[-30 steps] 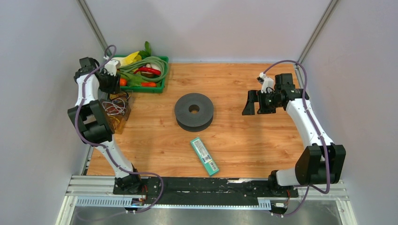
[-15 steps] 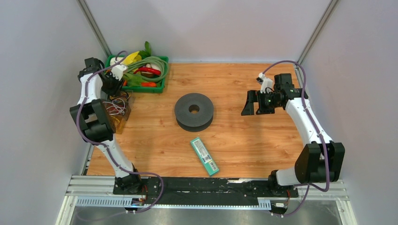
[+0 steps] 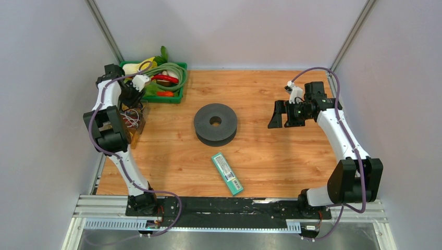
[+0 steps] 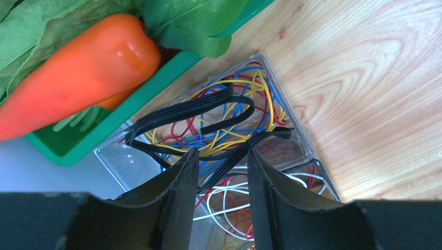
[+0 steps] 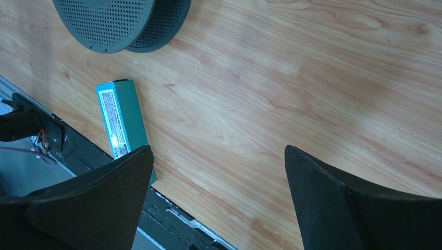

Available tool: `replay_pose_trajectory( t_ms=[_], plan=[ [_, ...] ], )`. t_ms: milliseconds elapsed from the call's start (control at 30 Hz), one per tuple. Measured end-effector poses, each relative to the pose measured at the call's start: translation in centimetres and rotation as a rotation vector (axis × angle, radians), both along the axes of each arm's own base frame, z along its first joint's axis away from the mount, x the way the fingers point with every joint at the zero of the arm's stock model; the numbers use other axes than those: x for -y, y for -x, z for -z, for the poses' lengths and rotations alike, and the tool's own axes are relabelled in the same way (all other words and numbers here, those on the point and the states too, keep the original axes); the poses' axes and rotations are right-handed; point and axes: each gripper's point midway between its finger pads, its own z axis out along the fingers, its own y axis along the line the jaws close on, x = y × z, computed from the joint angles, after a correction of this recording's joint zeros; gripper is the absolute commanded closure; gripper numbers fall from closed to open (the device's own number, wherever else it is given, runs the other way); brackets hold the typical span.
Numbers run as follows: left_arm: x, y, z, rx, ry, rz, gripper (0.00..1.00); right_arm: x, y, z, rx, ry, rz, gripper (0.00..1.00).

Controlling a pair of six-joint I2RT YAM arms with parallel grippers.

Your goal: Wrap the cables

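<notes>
Teal carton (image 5: 120, 117) lay nearest; beyond it, the right gripper (image 5: 217, 151) hung with fingers wide apart. Farthest back, the left gripper (image 4: 223, 153) straddled the black cables (image 4: 193, 107) above a clear wire box (image 4: 292, 109), grip unclear.

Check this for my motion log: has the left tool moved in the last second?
Yes. In the top view, the left tool has shifted right, toward the green tray's left end.
</notes>
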Motion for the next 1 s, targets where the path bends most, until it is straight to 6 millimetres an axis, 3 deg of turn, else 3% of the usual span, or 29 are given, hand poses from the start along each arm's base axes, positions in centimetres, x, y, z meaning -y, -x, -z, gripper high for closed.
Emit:
replay_pose_trajectory(
  t_ms=[567,733,1000],
  plan=[
    [-0.4,-0.5,1.3,-0.034,-0.056,0.004,0.54,-0.2,0.0,0.5,-0.02,-0.01,-0.006,0.0],
    [0.0,-1.1,1.3,-0.018,-0.064,0.011,0.62,-0.2,-0.1,0.7,-0.03,-0.013,-0.008,0.0],
    [-0.1,-1.6,1.2,0.001,-0.074,0.01,0.82,-0.3,-0.1,0.7,-0.032,-0.014,-0.008,0.0]
  ],
)
